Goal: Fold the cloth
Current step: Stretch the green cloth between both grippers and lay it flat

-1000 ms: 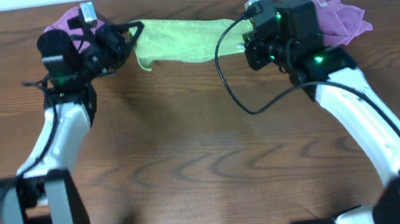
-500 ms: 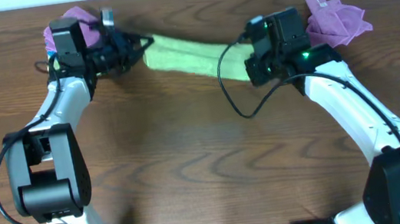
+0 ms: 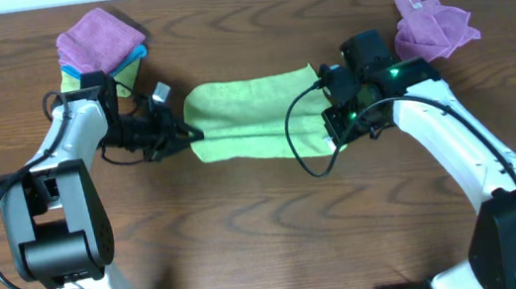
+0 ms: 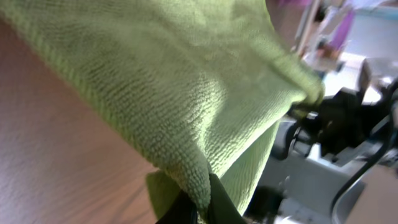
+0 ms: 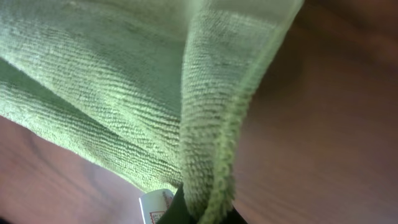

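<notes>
The green cloth (image 3: 249, 116) spans the tabletop (image 3: 270, 233) just right of the folded stack (image 3: 95, 41). The left fingers (image 4: 219, 208) and right fingers (image 5: 175, 214) each pinch one end. Both ends should travel level and taut so the cloth is laid out flat on the table.
</notes>
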Robot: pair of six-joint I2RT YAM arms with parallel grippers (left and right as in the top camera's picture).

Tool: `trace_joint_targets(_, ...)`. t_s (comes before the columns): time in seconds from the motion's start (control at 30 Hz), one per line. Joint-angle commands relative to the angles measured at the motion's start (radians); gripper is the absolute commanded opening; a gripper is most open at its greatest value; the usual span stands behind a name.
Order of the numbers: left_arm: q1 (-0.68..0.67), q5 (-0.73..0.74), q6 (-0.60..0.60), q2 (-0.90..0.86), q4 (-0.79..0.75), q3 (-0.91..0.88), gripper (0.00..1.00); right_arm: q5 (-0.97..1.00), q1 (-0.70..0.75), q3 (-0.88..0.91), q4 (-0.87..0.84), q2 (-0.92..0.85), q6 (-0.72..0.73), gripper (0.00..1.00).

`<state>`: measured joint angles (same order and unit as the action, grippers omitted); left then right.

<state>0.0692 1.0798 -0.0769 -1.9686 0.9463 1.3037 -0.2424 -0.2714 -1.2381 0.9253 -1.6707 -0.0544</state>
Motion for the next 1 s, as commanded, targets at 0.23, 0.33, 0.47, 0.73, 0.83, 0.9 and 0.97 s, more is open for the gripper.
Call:
trace_joint_targets(0.23,0.022,-0.206,-0.287,-0.006,0.071,-0.091,0.06,-0.009,0.014,0.271,-0.025,0.010,0.084,0.02)
trace_joint_targets(0.33,0.022,-0.264,-0.293,-0.006,0.072,-0.115,0.06,-0.009,0.008,0.291,-0.016,0.010,0.083,0.05)
trace_joint_targets(0.47,0.023,-0.283,-0.293,-0.006,0.078,-0.116,0.41,-0.009,-0.019,0.291,-0.003,0.010,0.080,0.22)
trace_joint_targets(0.73,0.025,-0.237,-0.272,-0.006,0.089,-0.116,0.95,0.053,-0.025,0.291,-0.010,0.092,0.123,0.52)
trace_joint_targets(0.83,0.044,-0.212,-0.260,0.001,0.102,-0.116,0.95,0.093,-0.020,0.291,0.000,0.174,0.132,0.80)
trace_joint_targets(0.9,0.064,-0.189,-0.266,0.003,0.127,-0.117,0.95,0.093,-0.009,0.291,0.020,0.221,0.133,0.88)
trace_joint_targets(0.97,0.077,-0.164,-0.284,0.003,0.146,-0.126,0.95,0.093,0.004,0.291,0.040,0.252,0.137,0.89)
